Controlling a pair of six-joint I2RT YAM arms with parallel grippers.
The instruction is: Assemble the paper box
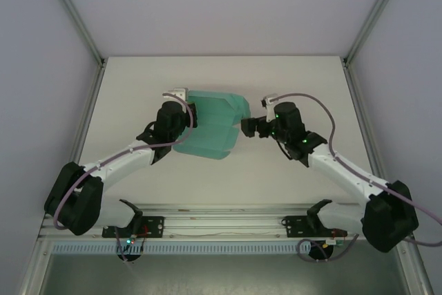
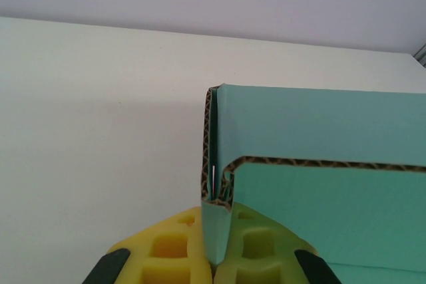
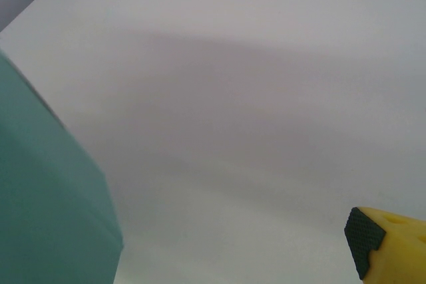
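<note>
**While your left gripper (image 1: 184,103) clamps the paper box (image 1: 215,128), your right gripper (image 1: 247,128) stands spread apart**

The box sits at centre frame over the bench (image 1: 290,81), its left edge pinched; the right gripper is just beside its right edge.

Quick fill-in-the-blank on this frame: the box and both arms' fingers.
1. The left arm's fingers are ___ on a wall of the teal-green corrugated card box.
2. The right arm's fingers are ___, holding nothing.
3. The box's cut edges show ___ fluting.
Missing: shut; open; brown.
</note>
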